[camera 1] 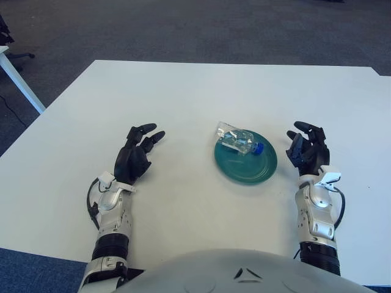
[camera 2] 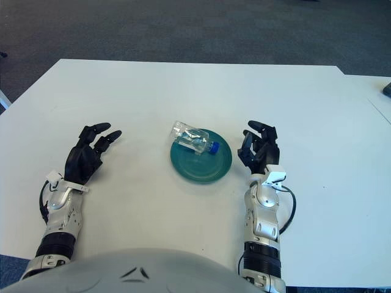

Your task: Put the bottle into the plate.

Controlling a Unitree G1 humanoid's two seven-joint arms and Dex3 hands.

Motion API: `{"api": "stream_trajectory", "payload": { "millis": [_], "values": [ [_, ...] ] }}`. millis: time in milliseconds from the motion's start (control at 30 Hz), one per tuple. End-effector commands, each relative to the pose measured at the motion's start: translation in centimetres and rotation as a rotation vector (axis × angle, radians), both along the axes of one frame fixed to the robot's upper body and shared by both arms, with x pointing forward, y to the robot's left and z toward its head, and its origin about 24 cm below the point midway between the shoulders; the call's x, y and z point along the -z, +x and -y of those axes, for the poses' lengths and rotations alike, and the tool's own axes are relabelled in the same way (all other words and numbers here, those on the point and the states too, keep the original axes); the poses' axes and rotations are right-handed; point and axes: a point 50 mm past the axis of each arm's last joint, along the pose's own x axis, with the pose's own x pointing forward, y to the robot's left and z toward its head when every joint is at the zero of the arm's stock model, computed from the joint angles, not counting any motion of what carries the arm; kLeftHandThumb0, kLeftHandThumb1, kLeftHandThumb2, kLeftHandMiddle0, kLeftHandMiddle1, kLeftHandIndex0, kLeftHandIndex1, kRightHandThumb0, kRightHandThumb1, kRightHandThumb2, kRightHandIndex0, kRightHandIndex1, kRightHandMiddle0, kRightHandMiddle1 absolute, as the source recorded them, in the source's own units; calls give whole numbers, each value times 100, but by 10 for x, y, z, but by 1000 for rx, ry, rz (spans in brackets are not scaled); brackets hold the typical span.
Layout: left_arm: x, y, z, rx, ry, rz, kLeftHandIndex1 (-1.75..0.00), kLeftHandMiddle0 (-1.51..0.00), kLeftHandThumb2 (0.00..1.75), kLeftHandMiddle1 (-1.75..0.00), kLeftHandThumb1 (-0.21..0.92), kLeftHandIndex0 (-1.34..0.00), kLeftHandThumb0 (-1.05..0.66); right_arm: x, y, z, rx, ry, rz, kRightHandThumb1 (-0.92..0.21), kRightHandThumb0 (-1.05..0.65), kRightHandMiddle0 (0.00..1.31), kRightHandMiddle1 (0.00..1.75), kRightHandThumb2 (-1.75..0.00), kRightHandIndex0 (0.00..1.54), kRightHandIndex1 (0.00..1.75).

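One bottle on plate | base overhangs rim | label unreadable

White table, plain flat top, dark carpet around it. Directly on the table: one teal plate, a bit right of centre, nearer the robot's edge than the far edge. Clear bottle with blue cap lies on its side across the plate's far-left rim, base end overhanging toward the table, cap end over the plate. Corner of another white table at far left.
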Motion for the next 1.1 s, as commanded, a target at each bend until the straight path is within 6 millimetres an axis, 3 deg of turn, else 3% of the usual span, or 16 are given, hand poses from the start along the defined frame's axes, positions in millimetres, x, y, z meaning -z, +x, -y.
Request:
{"api": "stream_trajectory", "payload": {
  "millis": [0,1067],
  "values": [
    [18,-15,-5,-22,-26,-85,-110,-33,92,-61,92,-7,-57,6,0,-2,10,20,-23,-73,-47,12,125,-95,51,99],
    [16,-11,-13,-22,-27,-85,-110,-33,92,-61,92,-7,-57,34,-1,-8,37,3,-80,-69,-42,20,130,-100,55,105]
  ]
}}
